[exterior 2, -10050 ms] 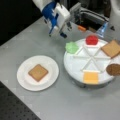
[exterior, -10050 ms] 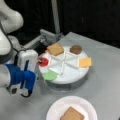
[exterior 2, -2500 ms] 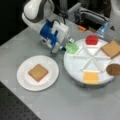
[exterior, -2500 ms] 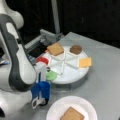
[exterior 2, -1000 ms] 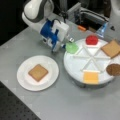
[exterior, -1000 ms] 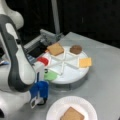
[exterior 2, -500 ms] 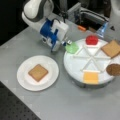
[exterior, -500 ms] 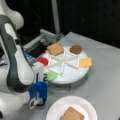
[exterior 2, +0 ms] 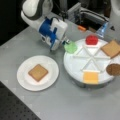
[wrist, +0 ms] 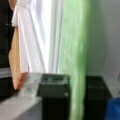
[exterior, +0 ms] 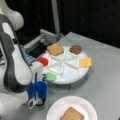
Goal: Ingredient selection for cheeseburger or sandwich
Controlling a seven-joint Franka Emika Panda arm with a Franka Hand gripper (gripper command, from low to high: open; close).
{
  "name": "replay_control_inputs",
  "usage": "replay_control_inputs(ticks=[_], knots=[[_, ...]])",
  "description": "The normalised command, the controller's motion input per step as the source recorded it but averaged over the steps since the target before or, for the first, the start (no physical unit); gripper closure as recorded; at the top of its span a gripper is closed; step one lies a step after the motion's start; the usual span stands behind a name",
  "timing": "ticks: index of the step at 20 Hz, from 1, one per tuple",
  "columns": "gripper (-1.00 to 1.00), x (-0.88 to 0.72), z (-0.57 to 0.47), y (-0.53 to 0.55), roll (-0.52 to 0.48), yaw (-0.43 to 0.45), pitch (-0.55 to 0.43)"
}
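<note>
The green round (exterior 2: 70,47) is being clamped edge-on between the gripper (exterior 2: 65,42) jaws at the tray (exterior 2: 75,68) rim, seemingly for lifting out; 1 toast (exterior 2: 38,72) is lying on the plate (exterior 2: 23,80).

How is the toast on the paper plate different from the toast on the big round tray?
The toast on the paper plate lies alone on a plain plate, far from the other foods; the toast on the divided tray sits in one wedge compartment, next to the red round and the patty. Both are flat brown squares.
</note>
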Motion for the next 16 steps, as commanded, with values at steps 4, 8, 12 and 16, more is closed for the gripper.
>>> replay_control_inputs(ticks=[4,8,12,16], knots=[[1.00,0.07,0.02,-0.36,0.125,0.168,0.034],[1.00,0.09,0.06,-0.36,0.116,0.173,0.070],[1.00,0.15,0.08,-0.27,0.096,0.160,0.111],[1.00,0.25,0.12,-0.17,0.025,0.078,0.147]])
